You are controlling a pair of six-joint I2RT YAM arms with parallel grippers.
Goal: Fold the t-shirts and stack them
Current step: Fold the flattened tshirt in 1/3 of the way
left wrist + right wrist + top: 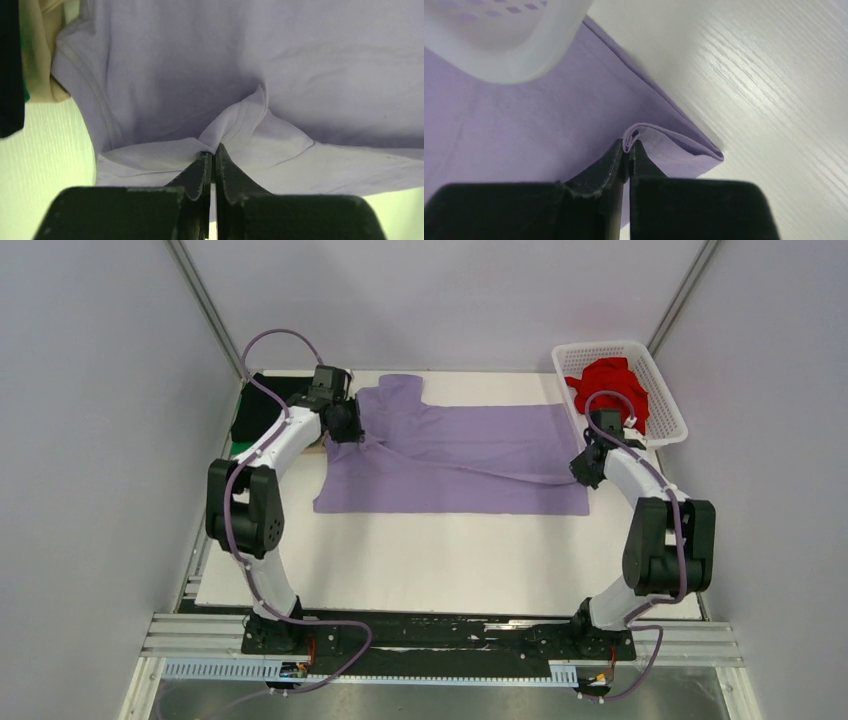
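The lavender t-shirt (460,455) lies spread across the far half of the white table, a fold line running from left to right across it. My left gripper (345,430) is shut on a pinch of the shirt's left side by the sleeve (235,125). My right gripper (585,472) is shut on a folded edge at the shirt's right hem corner (644,137). A red t-shirt (610,388) sits bunched in the white basket (668,405). A black t-shirt (262,405) lies on a green one (238,448) at the far left.
The white basket stands at the far right corner, its rim (514,55) just above the lavender hem. The black and green pile shows at the left edge of the left wrist view (11,70). Grey walls enclose the table.
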